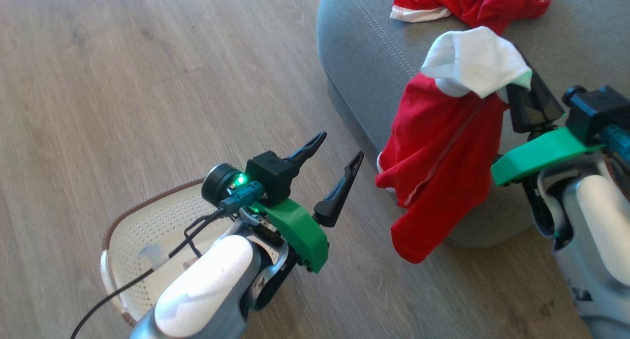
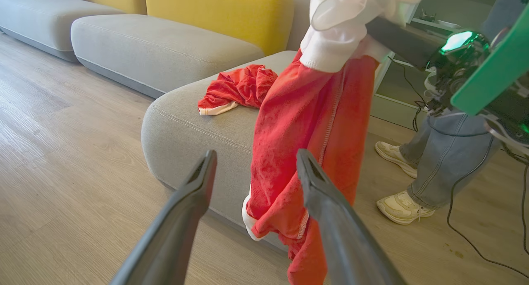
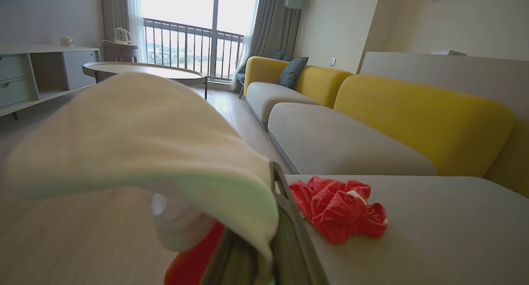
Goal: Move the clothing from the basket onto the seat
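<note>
A red garment with a white cloth part (image 1: 443, 157) hangs from my right gripper (image 1: 521, 85), which is shut on its white top, over the front edge of the grey seat (image 1: 364, 58). It hangs the same way in the left wrist view (image 2: 314, 123). Another red garment (image 1: 472, 2) lies crumpled on the seat (image 2: 198, 128). My left gripper (image 1: 340, 144) stands open and holds nothing, above the floor between the basket (image 1: 162, 191) and the hanging garment. In the right wrist view the white cloth (image 3: 144, 144) drapes over my fingers (image 3: 291, 239).
A person in jeans and pale shoes (image 2: 403, 206) stands by the seat's far side, with cables on the floor. Yellow-backed sofa sections (image 3: 413, 115) stand beyond the seat. A round table (image 3: 140, 70) and a sideboard (image 3: 25, 74) stand across the wood floor.
</note>
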{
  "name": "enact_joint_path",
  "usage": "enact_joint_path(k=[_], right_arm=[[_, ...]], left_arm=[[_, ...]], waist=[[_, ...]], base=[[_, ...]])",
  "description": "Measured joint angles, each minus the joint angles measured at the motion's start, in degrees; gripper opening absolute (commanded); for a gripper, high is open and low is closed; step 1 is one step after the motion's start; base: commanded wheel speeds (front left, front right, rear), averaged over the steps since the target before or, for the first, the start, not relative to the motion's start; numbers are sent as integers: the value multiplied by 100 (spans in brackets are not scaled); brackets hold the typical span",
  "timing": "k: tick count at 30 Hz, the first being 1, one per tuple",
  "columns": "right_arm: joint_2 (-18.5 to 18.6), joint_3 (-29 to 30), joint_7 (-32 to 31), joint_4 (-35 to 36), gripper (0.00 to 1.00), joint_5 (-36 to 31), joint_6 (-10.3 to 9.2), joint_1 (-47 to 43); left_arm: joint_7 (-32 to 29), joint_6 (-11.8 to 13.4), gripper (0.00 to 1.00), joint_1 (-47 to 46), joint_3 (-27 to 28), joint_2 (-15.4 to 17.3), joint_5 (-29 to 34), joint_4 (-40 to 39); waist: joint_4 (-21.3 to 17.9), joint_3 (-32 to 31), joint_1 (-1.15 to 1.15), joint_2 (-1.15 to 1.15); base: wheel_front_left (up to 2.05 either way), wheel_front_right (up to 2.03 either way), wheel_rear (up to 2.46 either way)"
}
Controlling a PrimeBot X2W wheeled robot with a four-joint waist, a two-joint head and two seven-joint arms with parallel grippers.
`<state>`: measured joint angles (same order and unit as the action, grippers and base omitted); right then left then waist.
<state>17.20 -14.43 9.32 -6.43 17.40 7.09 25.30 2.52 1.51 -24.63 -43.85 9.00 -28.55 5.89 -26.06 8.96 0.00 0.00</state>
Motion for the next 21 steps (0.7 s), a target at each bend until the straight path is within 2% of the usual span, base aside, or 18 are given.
enact_joint_path(k=[7, 13, 21], right_arm=[[2, 166, -53, 152, 0, -1, 0, 2], [-63, 342, -59, 244, 0, 129, 0, 89], [-73, 698, -16, 174, 0, 261, 0, 1098]], left_arm=[[-16, 1, 100, -28, -14, 2, 2, -38], [-166, 2, 100, -315, -27, 33, 75, -119], [-542, -41, 100, -1053, 7, 292, 330, -314]], waist=[[129, 155, 0, 0], [217, 531, 0, 0], [340, 1411, 1, 0]], base=[[0, 0, 0], [0, 0, 0], [0, 0, 0]])
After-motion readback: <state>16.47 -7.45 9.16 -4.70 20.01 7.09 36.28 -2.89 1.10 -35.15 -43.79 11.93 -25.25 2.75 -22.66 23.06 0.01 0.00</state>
